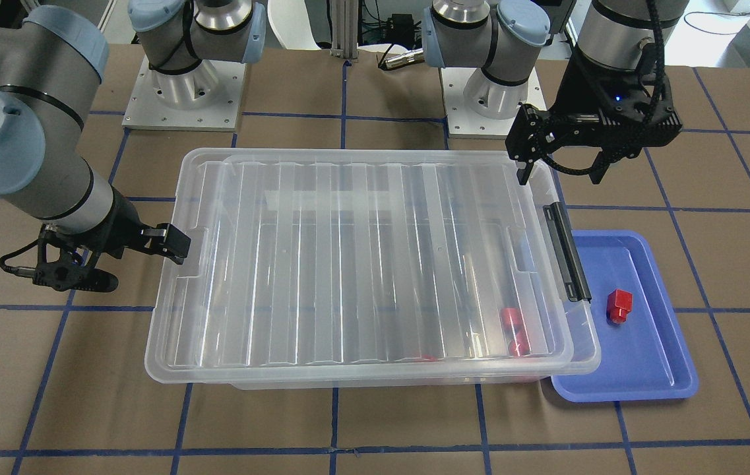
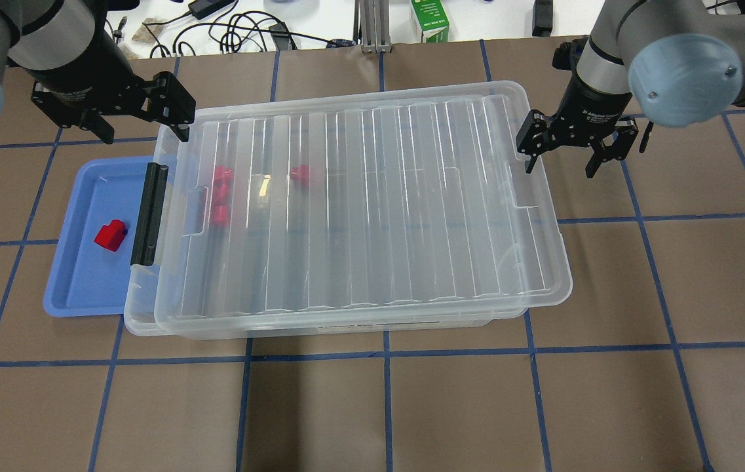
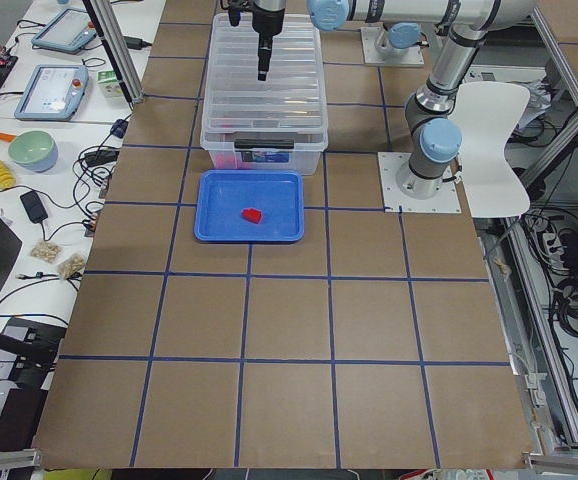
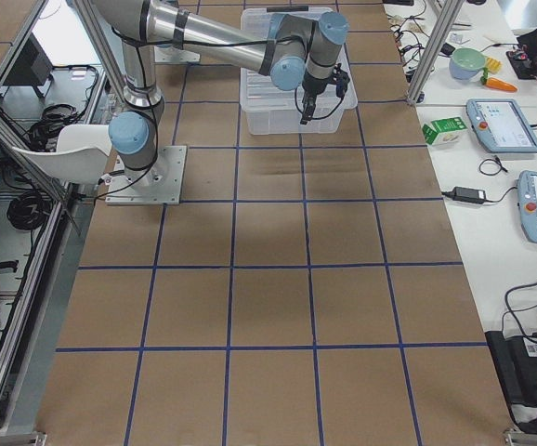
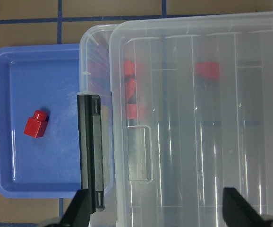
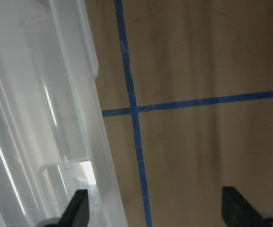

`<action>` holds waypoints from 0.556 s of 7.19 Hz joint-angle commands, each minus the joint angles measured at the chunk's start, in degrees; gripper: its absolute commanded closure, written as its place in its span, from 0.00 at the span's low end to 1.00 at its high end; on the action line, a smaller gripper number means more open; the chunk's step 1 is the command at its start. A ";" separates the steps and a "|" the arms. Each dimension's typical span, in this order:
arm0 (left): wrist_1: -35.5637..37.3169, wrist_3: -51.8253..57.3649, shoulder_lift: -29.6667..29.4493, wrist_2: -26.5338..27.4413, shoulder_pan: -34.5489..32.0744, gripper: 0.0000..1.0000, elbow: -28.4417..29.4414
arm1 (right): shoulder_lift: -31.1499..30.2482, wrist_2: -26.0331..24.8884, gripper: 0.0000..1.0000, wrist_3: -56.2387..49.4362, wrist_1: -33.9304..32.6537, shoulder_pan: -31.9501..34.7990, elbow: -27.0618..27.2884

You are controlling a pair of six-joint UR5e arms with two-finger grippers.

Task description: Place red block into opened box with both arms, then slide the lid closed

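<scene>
- The red block (image 2: 110,236) lies in the blue tray (image 2: 77,295), just outside the box's (image 2: 143,321) latch end
- Left gripper (image 2: 145,131), spread and empty, hovers by that end's corner; the block is on its operator side, so the left arm is nearer
- Right gripper (image 2: 559,167), also spread and empty, hangs beside the lid's (image 2: 359,196) opposite short edge
- The lid leaves only 1 narrow gap, probably too tight

The small red block (image 2: 110,236) lies in a blue tray (image 2: 77,288) at centre left of the overhead view, outside the clear box (image 2: 138,320). The box fills the middle, its black latch bar (image 2: 149,213) toward the tray. The ribbed clear lid (image 2: 372,216) rests flat on the box, shifted right, leaving a narrow strip at the latch end uncovered.
</scene>
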 commanded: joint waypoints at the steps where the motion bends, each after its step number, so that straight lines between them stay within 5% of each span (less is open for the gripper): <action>1: 0.04 0.00 0.01 -0.02 0.00 0.00 0.00 | 0.77 -0.07 0.00 -0.44 -0.77 -0.08 0.04; 4: 0.04 0.00 0.01 -0.02 0.00 0.00 0.00 | 0.95 -0.95 0.00 -4.74 -3.23 -0.96 -0.05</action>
